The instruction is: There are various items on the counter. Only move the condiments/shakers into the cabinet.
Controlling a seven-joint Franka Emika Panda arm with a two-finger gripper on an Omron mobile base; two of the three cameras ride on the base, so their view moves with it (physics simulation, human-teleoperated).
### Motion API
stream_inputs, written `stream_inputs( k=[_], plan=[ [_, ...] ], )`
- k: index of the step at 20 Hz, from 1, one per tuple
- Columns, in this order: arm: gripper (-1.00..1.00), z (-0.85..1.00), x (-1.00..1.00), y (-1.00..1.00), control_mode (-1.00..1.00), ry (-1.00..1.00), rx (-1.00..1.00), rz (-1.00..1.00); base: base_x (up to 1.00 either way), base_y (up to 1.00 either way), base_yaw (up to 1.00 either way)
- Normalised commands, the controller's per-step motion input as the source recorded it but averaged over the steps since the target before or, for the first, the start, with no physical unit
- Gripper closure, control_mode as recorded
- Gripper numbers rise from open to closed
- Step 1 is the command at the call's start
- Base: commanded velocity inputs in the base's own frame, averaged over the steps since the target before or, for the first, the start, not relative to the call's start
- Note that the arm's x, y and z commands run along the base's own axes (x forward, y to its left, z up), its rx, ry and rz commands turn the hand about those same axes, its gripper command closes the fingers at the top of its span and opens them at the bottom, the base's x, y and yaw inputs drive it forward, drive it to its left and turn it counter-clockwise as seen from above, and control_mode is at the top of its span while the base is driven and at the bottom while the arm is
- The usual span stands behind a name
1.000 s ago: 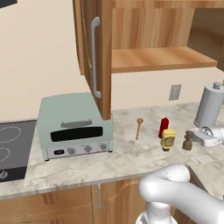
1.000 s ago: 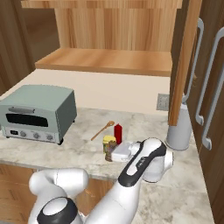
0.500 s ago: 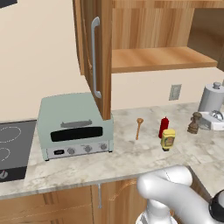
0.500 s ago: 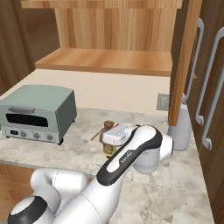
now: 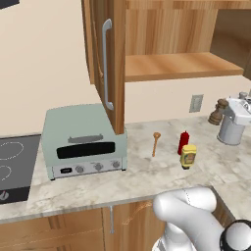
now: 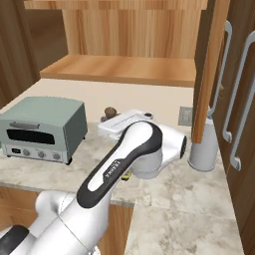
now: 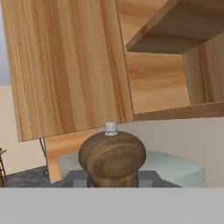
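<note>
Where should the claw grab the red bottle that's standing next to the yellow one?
Probably around the red bottle at its straight middle, coming level from the spoon side. It stands upright and slim, so a side pinch fits; the yellow bottle crowds its front right, and the narrow cap would likely slip.

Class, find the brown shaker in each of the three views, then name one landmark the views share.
Left base view: shaker at the right edge, held above the counter.
Right base view: shaker centre, just above the arm.
Hand view: shaker bottom centre.
Shared landmark: toaster oven.

Spoon (image 5: 155, 142) left of bottles (image 5: 186, 149), on counter (image 5: 147, 176).
</note>
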Motion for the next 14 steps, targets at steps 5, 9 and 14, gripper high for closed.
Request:
stream_inputs(
  k=[5, 9, 14],
  plan=[
    [1.0, 1.0, -0.21, 0.21, -1.0, -0.22, -0.07, -0.02, 0.0, 0.0, 0.0],
    [1.0, 0.94, 0.06, 0.48, -1.0, -0.08, -0.22, -0.08, 0.0, 0.0, 0.0],
    [1.0, 0.7, 0.32, 0.59, -1.0, 0.0, -0.19, -0.2, 0.0, 0.0, 0.0]
  ],
)
